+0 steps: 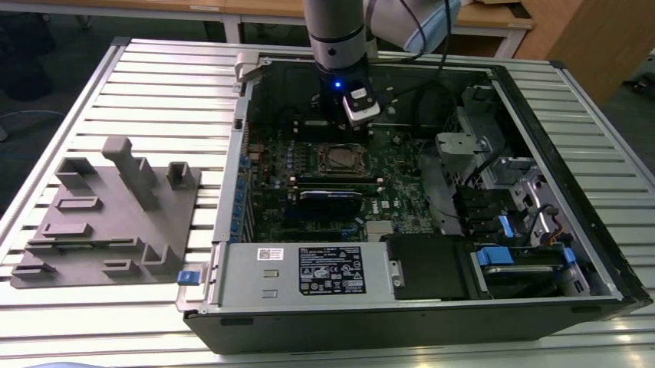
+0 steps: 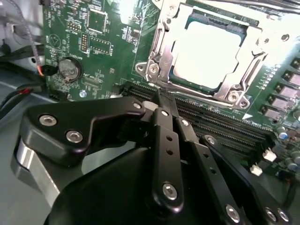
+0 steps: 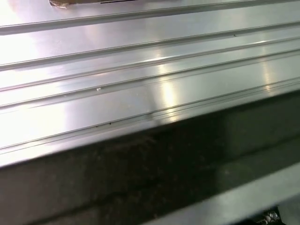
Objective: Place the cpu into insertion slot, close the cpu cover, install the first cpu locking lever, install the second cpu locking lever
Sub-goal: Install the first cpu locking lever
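claw (image 2: 161, 96) pressed together, empty | exterior view: at 12 o'clock of slot (image 1: 343, 159) | cpu (image 2: 206, 49) seated, cover (image 2: 161, 47) down | judged latching step: press slowly, tip clear of cpu

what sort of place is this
Probably a robotics lab or test workshop: a robot arm reaches into an open computer case lying on a slatted aluminium table, with wooden desks behind.
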